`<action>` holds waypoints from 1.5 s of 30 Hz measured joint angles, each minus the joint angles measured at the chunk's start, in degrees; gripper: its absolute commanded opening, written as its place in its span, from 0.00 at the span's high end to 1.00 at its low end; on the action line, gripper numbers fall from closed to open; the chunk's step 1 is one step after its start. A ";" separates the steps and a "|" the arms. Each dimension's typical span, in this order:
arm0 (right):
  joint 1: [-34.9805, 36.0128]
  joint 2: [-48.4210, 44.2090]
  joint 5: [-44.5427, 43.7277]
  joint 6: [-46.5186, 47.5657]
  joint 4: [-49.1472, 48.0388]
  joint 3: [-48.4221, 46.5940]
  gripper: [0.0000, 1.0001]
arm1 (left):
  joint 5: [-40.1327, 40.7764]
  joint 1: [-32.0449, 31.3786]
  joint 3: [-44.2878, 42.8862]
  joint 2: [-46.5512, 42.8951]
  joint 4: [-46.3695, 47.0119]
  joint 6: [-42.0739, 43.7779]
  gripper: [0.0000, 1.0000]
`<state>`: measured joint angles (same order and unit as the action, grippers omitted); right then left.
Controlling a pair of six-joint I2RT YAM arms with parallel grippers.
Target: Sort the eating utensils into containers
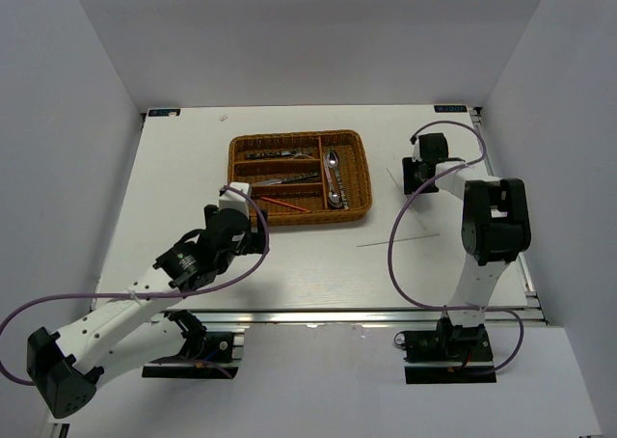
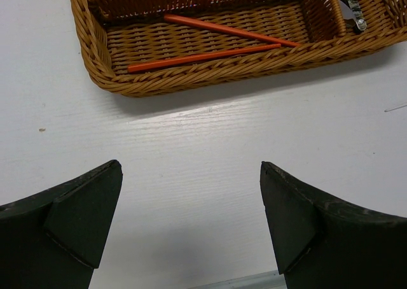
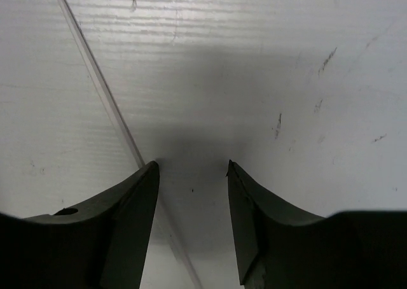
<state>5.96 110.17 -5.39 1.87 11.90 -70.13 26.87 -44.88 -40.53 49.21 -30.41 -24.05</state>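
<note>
My right gripper (image 3: 191,167) is about half open and low over the table (image 3: 305,60), well off to the right of the wicker tray (image 1: 299,216), and it is holding nothing. The white chopstick (image 3: 106,91) I am after lies flat and slants across my wrist view, but it does not run through the middle of the gap. It slips past the tip of one finger (image 3: 137,200) and seems to pass under its edge. If I close like this, I judge that finger will either pin the stick to the table or nudge it sideways, and I will pinch air. The stick is thin and pale against a pale surface, so I could also come down too far and scrape my tips. A second white chopstick (image 1: 395,240) lies on the table nearer my bases than the tray, and a careless sweep could roll it away. My left gripper (image 2: 191,168) is spread and likewise empty, sitting just off the tray's near left corner, facing the slot where the two red chopsticks (image 2: 203,56) already lie. A forward lurch there could knock the tray and shift everything in it.
</note>
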 measured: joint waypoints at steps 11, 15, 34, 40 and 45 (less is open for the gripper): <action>0.00 -13.51 1.57 -3.04 5.64 10.93 0.49 | 0.57 -0.15 0.00 1.09 -0.04 0.00 0.02; 0.02 -16.06 3.04 -2.95 6.38 14.40 0.54 | 0.57 -0.26 0.00 1.42 -0.04 0.00 0.02; 1.46 -7.08 -0.68 -2.38 2.16 9.33 1.00 | 0.59 -1.11 0.00 1.14 -0.07 0.00 0.02; 1.46 -8.22 0.46 -3.02 0.39 10.49 1.00 | 0.79 -1.51 0.00 0.66 -0.26 -0.02 0.02; 1.46 -13.35 2.58 -3.93 1.20 14.60 1.00 | 2.19 -1.86 0.00 -2.95 -0.90 -0.44 0.02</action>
<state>7.42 96.82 -2.81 -2.07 13.10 -55.53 29.06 -46.74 -40.53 46.26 -31.31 -24.49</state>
